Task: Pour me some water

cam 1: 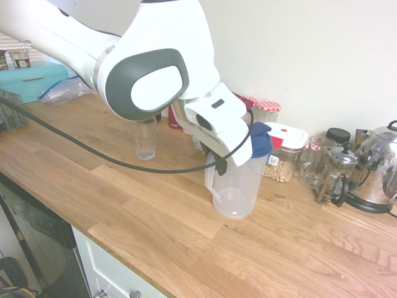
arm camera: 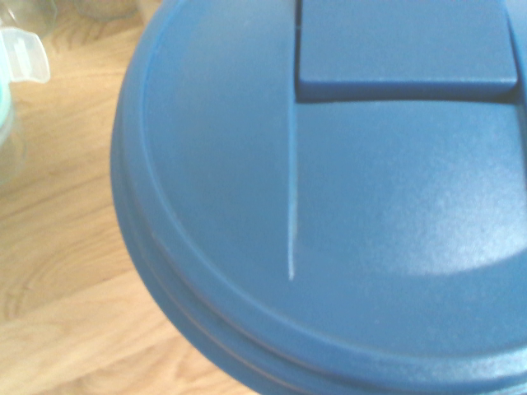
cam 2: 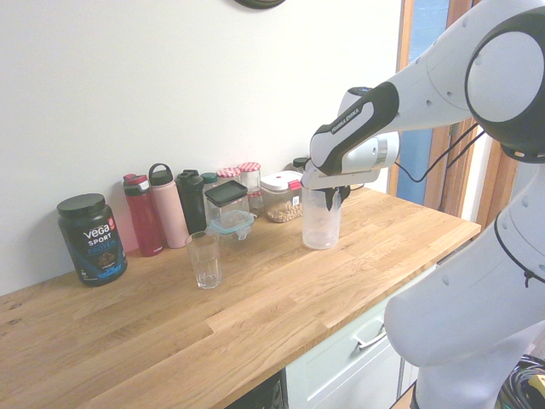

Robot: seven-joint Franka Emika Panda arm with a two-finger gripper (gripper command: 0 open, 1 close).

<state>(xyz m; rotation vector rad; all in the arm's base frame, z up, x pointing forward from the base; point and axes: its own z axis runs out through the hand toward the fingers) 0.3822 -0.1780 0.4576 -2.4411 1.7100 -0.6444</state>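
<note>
The pincer [cam 2: 334, 198] is clamped on the handle of the clear jug [cam 1: 237, 186] with its blue lid [arm camera: 329, 206], which stands upright on the counter [cam 1: 124, 198], well apart from the empty glass [cam 2: 204, 259].

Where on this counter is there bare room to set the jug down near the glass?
Bare wood runs along the counter's front edge, from the drinking glass across to the clear jug with the blue lid, and between those two. The back wall is crowded: protein tub, bottles, storage jars.
</note>
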